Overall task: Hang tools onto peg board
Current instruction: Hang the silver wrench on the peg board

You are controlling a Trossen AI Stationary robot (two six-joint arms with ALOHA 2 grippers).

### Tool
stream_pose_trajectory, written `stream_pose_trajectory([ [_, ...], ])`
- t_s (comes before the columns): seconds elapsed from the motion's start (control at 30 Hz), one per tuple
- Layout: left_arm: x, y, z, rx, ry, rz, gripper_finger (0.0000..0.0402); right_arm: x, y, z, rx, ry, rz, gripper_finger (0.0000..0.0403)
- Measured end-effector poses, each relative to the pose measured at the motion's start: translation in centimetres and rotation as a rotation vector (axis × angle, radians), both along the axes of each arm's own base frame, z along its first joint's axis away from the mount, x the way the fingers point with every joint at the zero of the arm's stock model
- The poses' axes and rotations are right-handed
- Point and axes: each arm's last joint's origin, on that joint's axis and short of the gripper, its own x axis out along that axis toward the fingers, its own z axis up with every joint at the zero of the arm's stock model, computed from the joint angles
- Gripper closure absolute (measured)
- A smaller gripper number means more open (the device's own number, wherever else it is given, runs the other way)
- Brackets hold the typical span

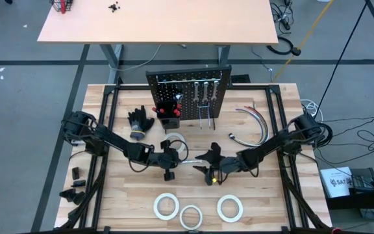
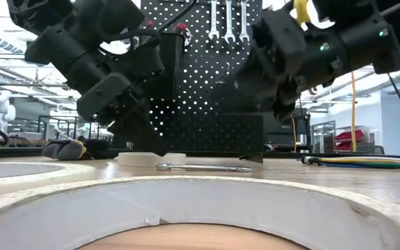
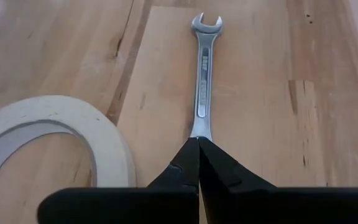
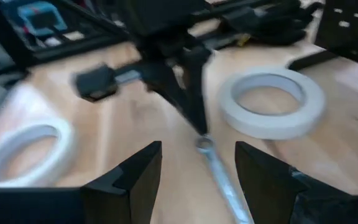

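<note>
The table (image 1: pixel 109 97) carries the peg board (image 1: pixel 188 96) upright at twelve o'clock, with wrenches on its hooks and red-handled screwdrivers in its bin. Three tape rolls (image 1: pixel 191 215) lie at six o'clock; a fourth roll (image 1: pixel 176 142) sits near the centre. Just beside that roll, a wrench (image 3: pixel 202 74) lies flat on the wood. The left gripper (image 3: pixel 199 163) is pinched closed just above one end of this wrench — fingers meeting over the metal. The right gripper (image 4: pixel 197 165), at about four o'clock from the wrench, hangs with fingers half open and nothing in them — the wrench's other end lies between them.
</note>
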Motion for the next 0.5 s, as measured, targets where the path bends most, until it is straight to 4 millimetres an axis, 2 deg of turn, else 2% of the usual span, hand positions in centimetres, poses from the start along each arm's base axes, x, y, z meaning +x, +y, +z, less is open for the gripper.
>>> stream_pose_trajectory([
  [0.3,-0.1,0.1,-0.1,0.005,0.019,0.002,0.0401,0.3,-1.0,-0.2,-0.019,0.027,-0.036,0.0207],
  [0.5,-0.1,0.1,-0.1,-0.011,0.017,-0.01,0.0401,0.8,-1.2,-1.9,-0.015,0.064,-0.016,0.0207],
])
